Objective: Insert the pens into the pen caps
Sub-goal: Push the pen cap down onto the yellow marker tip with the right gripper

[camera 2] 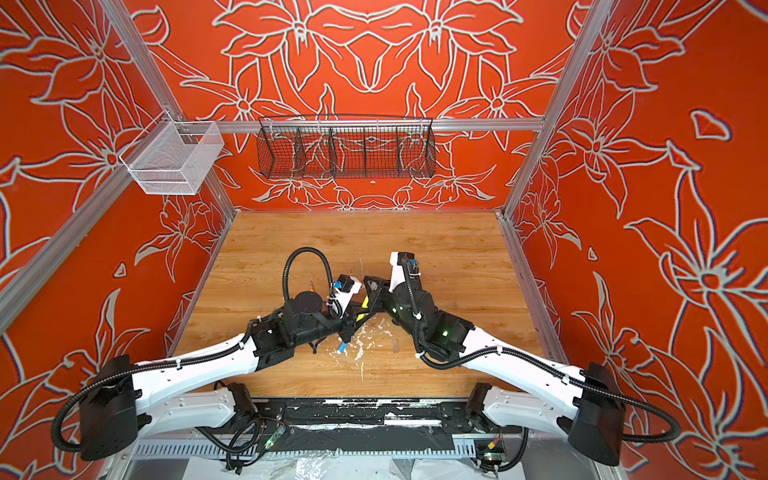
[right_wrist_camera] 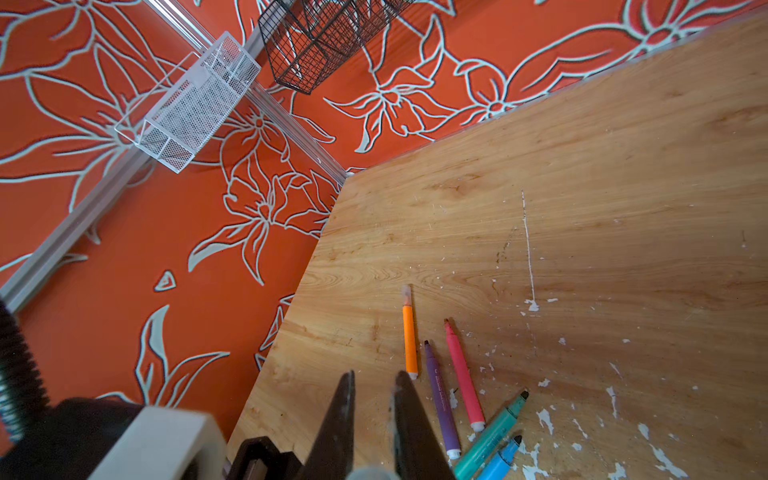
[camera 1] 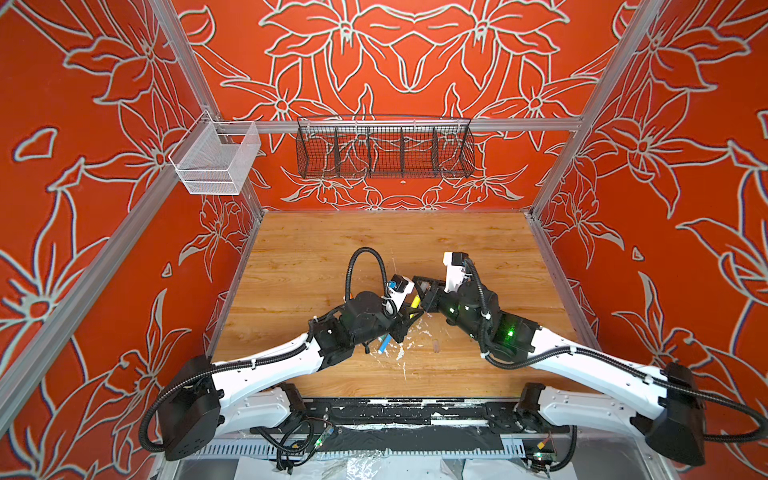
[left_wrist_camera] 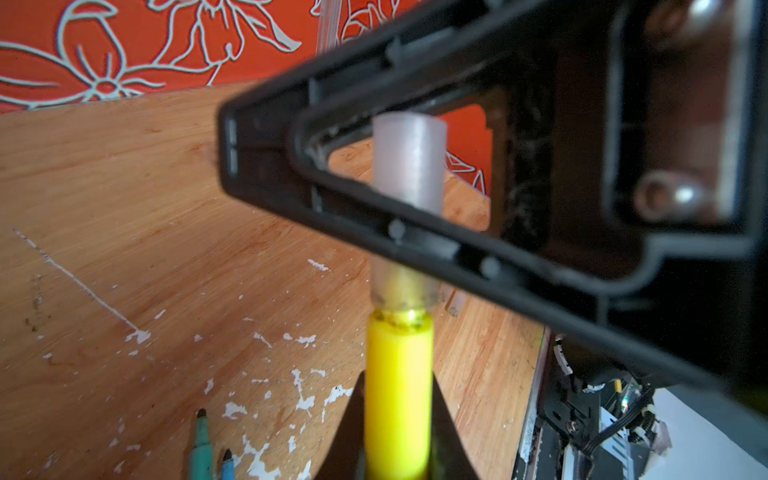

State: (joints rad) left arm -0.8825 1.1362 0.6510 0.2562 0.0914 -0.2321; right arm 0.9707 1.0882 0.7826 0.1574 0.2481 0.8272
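Observation:
My left gripper (left_wrist_camera: pixel 399 374) (camera 1: pixel 409 309) is shut on a yellow pen (left_wrist_camera: pixel 399 395) (camera 1: pixel 414 300), which points away from it. My right gripper (right_wrist_camera: pixel 374 378) (camera 1: pixel 417 282) is shut on a clear pen cap (left_wrist_camera: pixel 409 166), held at the yellow pen's tip; the cap's mouth meets the pen's shoulder. In the right wrist view that cap (right_wrist_camera: pixel 370 473) shows only as a pale blur low between the fingers. On the table lie an orange pen (right_wrist_camera: pixel 409 340) with a clear cap (right_wrist_camera: pixel 406 293) on it, and purple (right_wrist_camera: pixel 441 399), pink (right_wrist_camera: pixel 463 374), green (right_wrist_camera: pixel 490 432) and blue (right_wrist_camera: pixel 498 461) pens with bare tips.
White paint flecks (camera 1: pixel 399 353) mark the wooden table (camera 1: pixel 374 241) near the blue pen (camera 1: pixel 384 344). A small clear piece (camera 1: pixel 435 345) lies right of them. A white mesh basket (camera 1: pixel 216 160) and a black wire basket (camera 1: pixel 384 147) hang on the walls.

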